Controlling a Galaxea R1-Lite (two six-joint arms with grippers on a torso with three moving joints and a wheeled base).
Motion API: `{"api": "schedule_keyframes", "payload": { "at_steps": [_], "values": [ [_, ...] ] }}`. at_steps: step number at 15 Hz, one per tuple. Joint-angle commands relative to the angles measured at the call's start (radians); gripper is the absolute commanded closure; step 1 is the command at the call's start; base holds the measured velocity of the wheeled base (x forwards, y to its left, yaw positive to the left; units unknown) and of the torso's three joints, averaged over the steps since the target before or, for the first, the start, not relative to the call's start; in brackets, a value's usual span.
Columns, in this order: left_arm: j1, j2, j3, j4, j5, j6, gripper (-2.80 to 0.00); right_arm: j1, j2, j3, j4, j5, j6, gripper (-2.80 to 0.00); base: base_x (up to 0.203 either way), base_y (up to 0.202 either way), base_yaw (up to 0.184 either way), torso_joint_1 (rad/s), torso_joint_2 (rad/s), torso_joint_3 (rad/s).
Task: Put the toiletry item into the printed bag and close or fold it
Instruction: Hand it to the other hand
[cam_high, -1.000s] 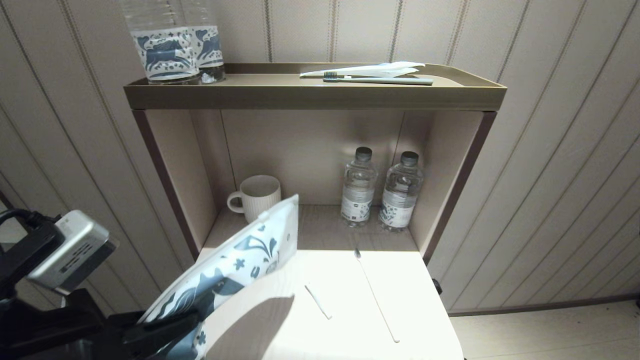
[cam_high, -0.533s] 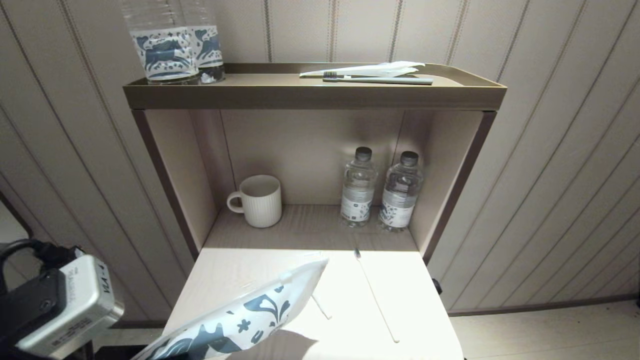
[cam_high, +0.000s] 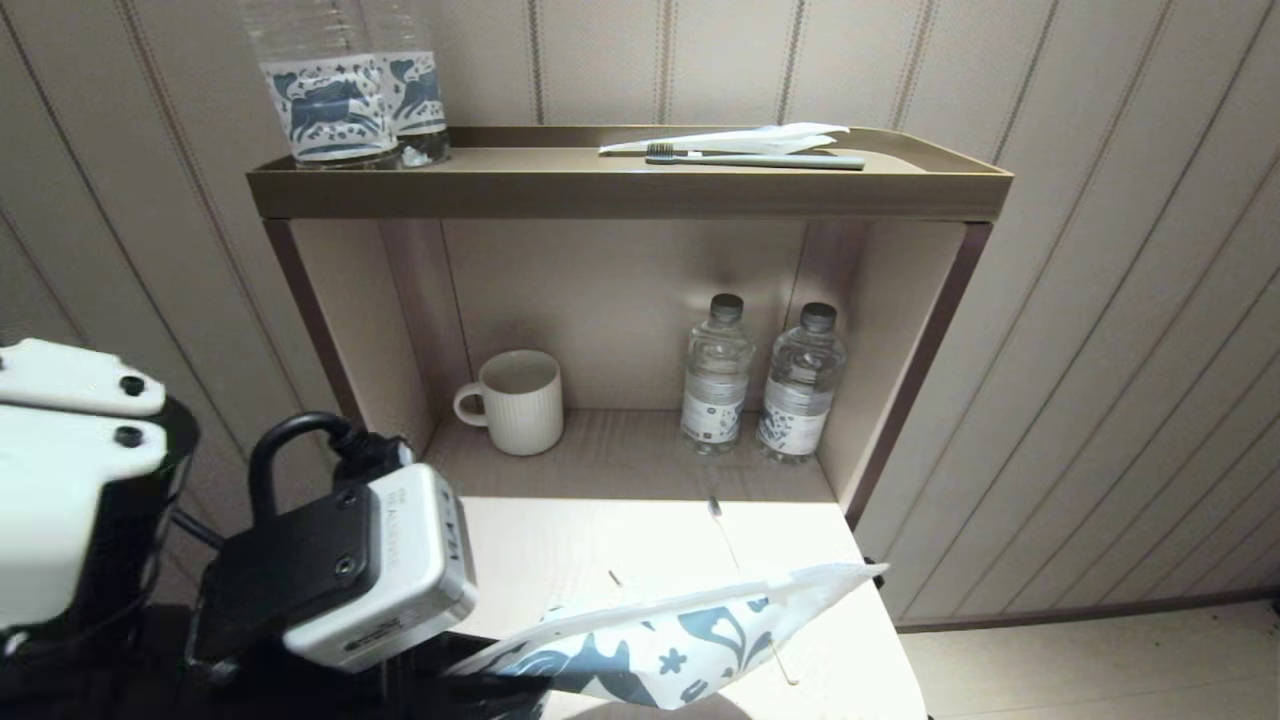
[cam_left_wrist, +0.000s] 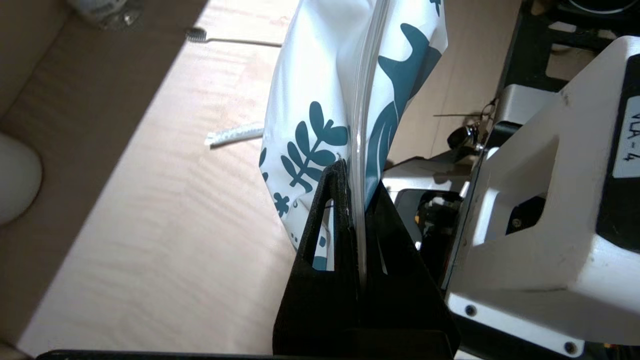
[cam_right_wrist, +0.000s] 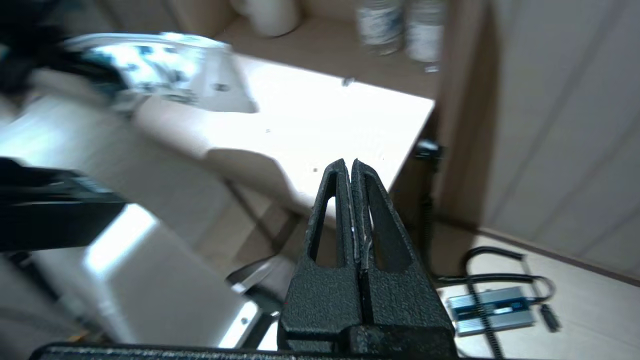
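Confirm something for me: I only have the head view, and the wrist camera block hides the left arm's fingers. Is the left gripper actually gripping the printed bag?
Observer: Yes. In the left wrist view the left gripper is shut on the printed bag, with the bag's clear zip strip pinched between its fingers.
Operator: And the right arm? It isn't in my view at all.
Observer: The right wrist view shows the right gripper shut and empty. It is off the table, above the floor, with the bag well away from it.
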Motion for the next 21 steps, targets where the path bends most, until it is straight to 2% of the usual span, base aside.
{"api": "schedule_keyframes", "payload": {
  "at_steps": [1,2,3,5,6,7,8,11,14,15,17,21],
  "values": [
    [0.028,0.099,-0.059,0.002,-0.063,0.057,0.00,0.075,0.242,-0.115,0.030,0.028,-0.002,0.00,0.000,0.000,0.000,0.000,0.00,0.000],
    [0.048,0.126,-0.085,0.005,-0.127,0.110,0.00,0.117,0.335,-0.163,0.044,0.040,-0.013,0.00,0.000,0.000,0.000,0.000,0.00,0.000],
    [0.068,0.136,-0.091,0.010,-0.155,0.170,0.00,0.160,0.429,-0.209,0.056,0.049,-0.027,0.00,0.000,0.000,0.000,0.000,0.00,0.000],
    [0.120,0.150,-0.072,0.023,-0.165,0.306,0.00,0.259,0.590,-0.290,0.101,0.057,-0.095,0.00,0.000,0.000,0.000,0.000,0.00,0.000],
    [0.143,0.162,-0.065,0.024,-0.166,0.340,0.00,0.295,0.659,-0.328,0.164,0.051,-0.190,0.00,0.000,0.000,0.000,0.000,0.00,0.000],
    [0.157,0.175,-0.068,0.026,-0.166,0.382,0.00,0.314,0.704,-0.351,0.227,0.040,-0.321,0.00,0.000,0.000,0.000,0.000,0.00,0.000],
    [0.163,0.189,-0.077,0.028,-0.166,0.408,0.00,0.336,0.733,-0.358,0.252,0.024,-0.383,0.00,0.000,0.000,0.000,0.000,0.00,0.000],
    [0.162,0.201,-0.082,0.033,-0.186,0.496,0.00,0.359,0.782,-0.317,0.117,0.018,-0.429,0.00,0.000,0.000,0.000,0.000,0.00,0.000],
    [0.173,0.202,-0.091,0.029,-0.261,0.492,0.00,0.398,0.840,-0.217,-0.063,0.018,-0.441,0.00,0.000,0.000,0.000,0.000,0.00,0.000],
    [0.182,0.196,-0.093,0.026,-0.277,0.490,0.00,0.404,0.844,-0.173,-0.120,0.018,-0.442,-2.80,0.000,0.000,0.000,0.000,0.00,0.000],
    [0.191,0.193,-0.107,0.022,-0.304,0.474,0.00,0.409,0.848,-0.092,-0.256,0.029,-0.446,-2.80,0.000,0.000,0.000,0.000,0.00,0.000],
    [0.205,0.204,-0.119,0.022,-0.327,0.463,0.00,0.409,0.781,-0.062,-0.270,0.058,-0.454,-2.80,0.000,0.000,0.000,0.000,0.00,0.000]
  ]
}}
